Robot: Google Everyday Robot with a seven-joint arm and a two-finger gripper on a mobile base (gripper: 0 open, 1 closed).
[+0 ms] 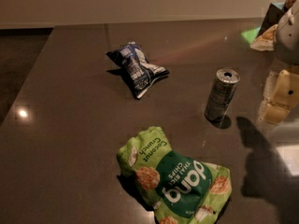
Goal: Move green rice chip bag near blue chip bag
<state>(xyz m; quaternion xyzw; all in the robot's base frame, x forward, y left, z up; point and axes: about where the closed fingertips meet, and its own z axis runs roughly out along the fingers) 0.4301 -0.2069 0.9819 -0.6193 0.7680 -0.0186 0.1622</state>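
The green rice chip bag (pixel 175 178) lies flat on the dark table near the front, its "dang" lettering upside down. The blue chip bag (pixel 137 69) lies crumpled farther back and a little left, well apart from the green bag. My gripper (pixel 280 97), with cream-coloured parts, hangs at the right edge of the view, above the table and to the right of the can. It is far from both bags and holds nothing that I can see.
A silver drink can (pixel 221 95) stands upright between the gripper and the bags. Part of my arm (pixel 287 29) and some packaging (pixel 264 41) are at the back right. The dark table (pixel 70 125) ends at its far edge near the wall.
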